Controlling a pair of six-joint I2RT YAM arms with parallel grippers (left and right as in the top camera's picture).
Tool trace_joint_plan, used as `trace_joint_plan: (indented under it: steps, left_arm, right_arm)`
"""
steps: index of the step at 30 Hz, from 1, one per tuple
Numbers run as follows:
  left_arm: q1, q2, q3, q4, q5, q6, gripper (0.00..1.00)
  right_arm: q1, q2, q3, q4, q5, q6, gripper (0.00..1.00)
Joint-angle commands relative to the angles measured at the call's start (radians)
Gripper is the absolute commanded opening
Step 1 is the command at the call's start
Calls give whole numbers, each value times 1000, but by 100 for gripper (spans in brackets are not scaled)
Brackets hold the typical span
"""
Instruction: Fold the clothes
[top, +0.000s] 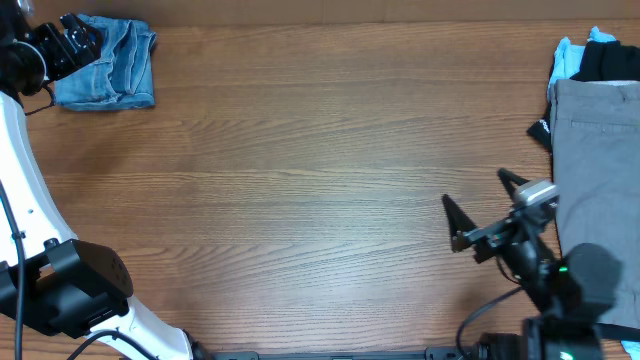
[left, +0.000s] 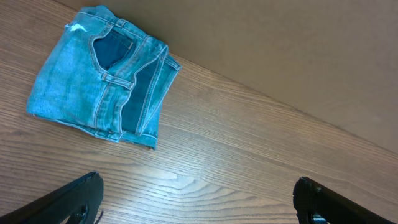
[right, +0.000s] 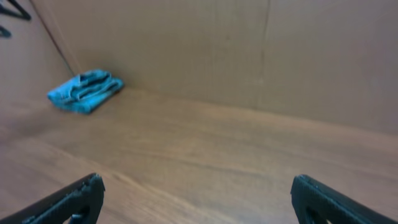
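Folded jeans (top: 110, 62) are seen at the upper left of the table (top: 300, 150), beside the left gripper (left: 199, 200), which is spread wide and empty. At the right edge, grey trousers (top: 598, 190) are laid on top of a black garment (top: 612, 62) and a sky-blue garment (top: 567, 58). The right gripper (top: 480, 198) is held fully open and empty beside the trousers.

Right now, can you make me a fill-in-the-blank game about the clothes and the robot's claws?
The folded jeans are ____ in colour.
The grey trousers lie on the robot's ____ side.
The left gripper and the right gripper are both wide ____.
Missing words: blue; right; open.
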Motion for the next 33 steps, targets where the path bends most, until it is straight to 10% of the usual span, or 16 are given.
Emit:
trace_joint_plan:
  steps: [1, 11, 33]
  left_arm:
    - [-8, 3, 5, 1, 16, -14, 100]
    - [-8, 3, 5, 1, 16, -14, 100]
    - [-8, 3, 5, 1, 16, -14, 100]
  right_arm:
    - [38, -48, -163, 134, 44, 9, 100]
    - [83, -201, -355, 302, 247, 283, 100]
    - [151, -421, -448, 318, 400, 282, 100]
